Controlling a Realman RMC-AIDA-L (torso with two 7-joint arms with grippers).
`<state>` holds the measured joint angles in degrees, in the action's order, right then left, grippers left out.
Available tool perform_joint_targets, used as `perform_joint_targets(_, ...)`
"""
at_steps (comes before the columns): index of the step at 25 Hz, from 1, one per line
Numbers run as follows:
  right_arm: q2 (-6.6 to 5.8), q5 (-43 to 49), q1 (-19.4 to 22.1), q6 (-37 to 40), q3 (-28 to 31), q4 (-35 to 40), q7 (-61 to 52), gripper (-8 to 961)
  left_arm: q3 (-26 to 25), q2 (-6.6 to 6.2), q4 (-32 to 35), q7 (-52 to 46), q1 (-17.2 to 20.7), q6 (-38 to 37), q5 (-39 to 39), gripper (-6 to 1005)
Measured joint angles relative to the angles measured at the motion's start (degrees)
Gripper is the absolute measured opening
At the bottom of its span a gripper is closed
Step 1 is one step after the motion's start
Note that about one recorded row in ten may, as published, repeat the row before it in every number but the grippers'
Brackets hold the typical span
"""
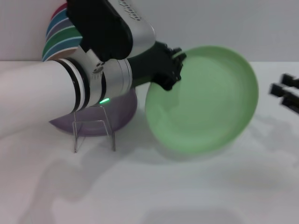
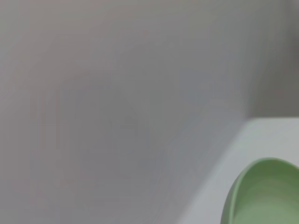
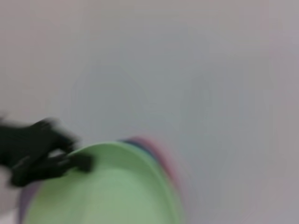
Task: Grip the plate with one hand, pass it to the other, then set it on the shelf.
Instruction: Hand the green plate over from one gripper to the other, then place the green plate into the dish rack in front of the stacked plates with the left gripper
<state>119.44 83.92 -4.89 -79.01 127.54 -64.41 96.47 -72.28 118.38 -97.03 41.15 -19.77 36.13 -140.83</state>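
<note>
The pale mint-green plate [image 1: 203,98] hangs tilted above the table, its face toward me. My left gripper [image 1: 175,58], on the thick white arm with the green light, is shut on the plate's upper left rim. The plate also shows in the left wrist view [image 2: 266,196] and in the right wrist view [image 3: 107,186], where the left gripper [image 3: 46,156] pinches its edge. My right gripper [image 1: 284,89] is at the far right, open, empty and apart from the plate. The metal wire shelf [image 1: 93,127] stands left of the plate, under my left arm.
A lilac plate [image 1: 119,114] rests in the wire shelf, partly hidden by my left arm. A stack of coloured plates [image 1: 60,35] stands upright at the back left. The white table [image 1: 187,196] stretches across the front.
</note>
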Motion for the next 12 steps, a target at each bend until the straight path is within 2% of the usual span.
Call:
perform_joint_targets(1,-0.01,-0.81,-0.48,-1.28,3.21,2.51,0.04,225,0.28,-0.01,-0.01,1.11,0.98,-2.66,-0.01,62)
perform_joint_targets(2,-0.05,-1.32,-1.3,-3.46,8.31,6.13,0.22,242,1.09,-0.03,-0.03,3.11,2.82,-8.9,-0.03,64)
perform_joint_targets(3,-0.05,-1.32,-1.3,-3.46,8.31,6.13,0.22,259,1.09,-0.03,-0.03,3.11,2.82,-8.9,-0.03,66)
perform_joint_targets(4,-0.05,-1.37,-1.73,-4.57,10.9,7.96,0.52,276,2.84,-0.17,0.48,6.79,4.86,-17.21,-0.1,68)
perform_joint_targets(5,-0.05,-1.37,-2.08,-5.39,12.96,9.37,1.1,355,2.84,-0.17,0.48,6.79,4.86,-17.21,-0.1,70)
perform_joint_targets(6,-0.04,-1.37,-2.29,-6.11,14.38,10.44,1.84,433,4.43,-0.21,1.07,9.76,6.2,-22.69,-0.24,73)
perform_joint_targets(8,-0.02,-1.2,-2.48,-7.12,16.27,11.87,3.18,562,10.24,-0.29,4.62,19.62,9.07,-40.62,-1.56,77)
perform_joint_targets(10,-0.01,-1.17,-2.46,-7.13,16.31,11.88,3.19,661,14.3,-0.45,8.19,21.78,9.95,-52.65,-5.13,81)
perform_joint_targets(12,-0.02,-1.14,-2.48,-7.13,16.37,11.93,3.2,723,14.3,-0.45,8.19,21.78,9.95,-52.65,-5.13,85)
